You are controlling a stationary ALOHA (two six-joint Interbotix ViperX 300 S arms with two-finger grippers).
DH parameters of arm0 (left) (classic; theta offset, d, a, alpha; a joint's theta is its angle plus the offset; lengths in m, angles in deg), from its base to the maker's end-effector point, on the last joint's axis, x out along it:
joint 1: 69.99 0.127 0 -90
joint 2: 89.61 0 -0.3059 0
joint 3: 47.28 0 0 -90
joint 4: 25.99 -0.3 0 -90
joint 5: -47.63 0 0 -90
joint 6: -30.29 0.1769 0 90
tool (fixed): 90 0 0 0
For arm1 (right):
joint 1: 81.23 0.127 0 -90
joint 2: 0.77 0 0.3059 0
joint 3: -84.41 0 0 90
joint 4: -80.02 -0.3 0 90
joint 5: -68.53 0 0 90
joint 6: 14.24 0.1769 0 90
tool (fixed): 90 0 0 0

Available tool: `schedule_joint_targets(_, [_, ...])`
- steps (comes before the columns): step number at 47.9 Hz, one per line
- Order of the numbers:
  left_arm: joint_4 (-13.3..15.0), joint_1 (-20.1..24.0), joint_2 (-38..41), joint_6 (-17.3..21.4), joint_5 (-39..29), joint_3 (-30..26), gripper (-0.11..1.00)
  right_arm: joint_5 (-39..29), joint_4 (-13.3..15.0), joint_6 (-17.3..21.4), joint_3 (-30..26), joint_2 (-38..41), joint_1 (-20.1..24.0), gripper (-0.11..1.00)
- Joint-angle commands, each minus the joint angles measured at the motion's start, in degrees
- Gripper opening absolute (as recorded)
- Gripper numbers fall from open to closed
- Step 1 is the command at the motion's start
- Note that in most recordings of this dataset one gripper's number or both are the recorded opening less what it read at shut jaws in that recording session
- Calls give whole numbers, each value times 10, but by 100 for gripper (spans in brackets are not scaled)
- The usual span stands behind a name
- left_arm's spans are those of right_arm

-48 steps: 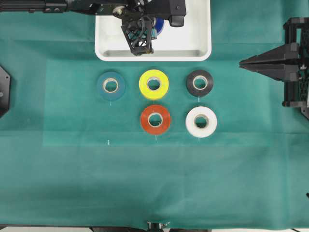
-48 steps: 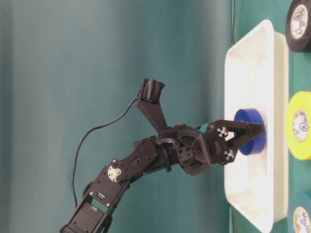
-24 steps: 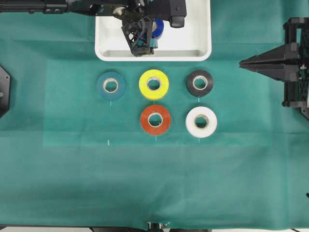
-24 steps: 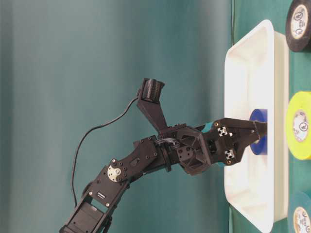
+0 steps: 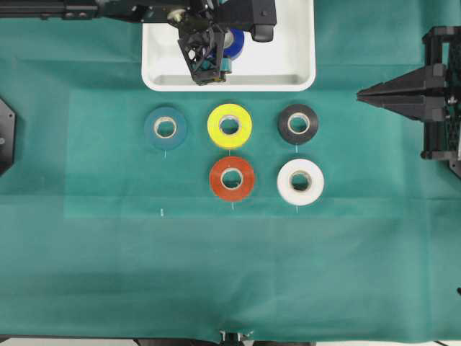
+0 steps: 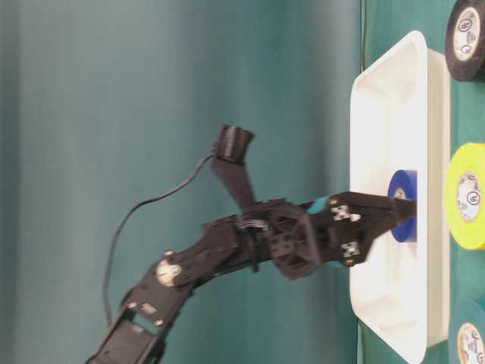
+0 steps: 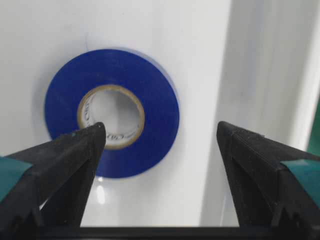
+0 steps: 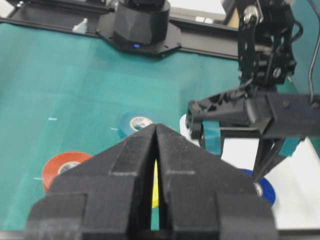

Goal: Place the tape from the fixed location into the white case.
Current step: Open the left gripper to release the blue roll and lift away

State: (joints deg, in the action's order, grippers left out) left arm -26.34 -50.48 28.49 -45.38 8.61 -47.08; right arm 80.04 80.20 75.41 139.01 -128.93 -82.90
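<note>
Overhead, tape (image 5: 233, 42) lies flat in case (image 5: 302, 43); left end effector (image 5: 208, 68), spread wide, partly hides it. Right end effector (image 8: 155, 150) sits pressed together, apart.

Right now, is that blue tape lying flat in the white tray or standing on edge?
Flat. The tape shows its round face and cardboard core from above, resting on the tray floor, free between open jaws.

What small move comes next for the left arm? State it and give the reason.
Probably lift the left claw straight up out of the white case. The blue tape already lies flat on the case floor, and the jaws stand open and wide apart around it, gripping nothing, so only a clean retreat seems left.
</note>
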Motion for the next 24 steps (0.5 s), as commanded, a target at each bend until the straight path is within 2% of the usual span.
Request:
schedule_joint_targets(1, [2, -4, -46, -1, -7, -11, 85, 2, -1, -1, -15, 3, -2, 0])
schedule_joint_targets(12, [2, -15, -105, -1, -42, -25, 85, 2, 0, -3, -16, 3, -1, 0])
schedule_joint_targets(24, [2, -22, -129, -6, -88, -40, 85, 2, 0, -3, -15, 3, -1, 0])
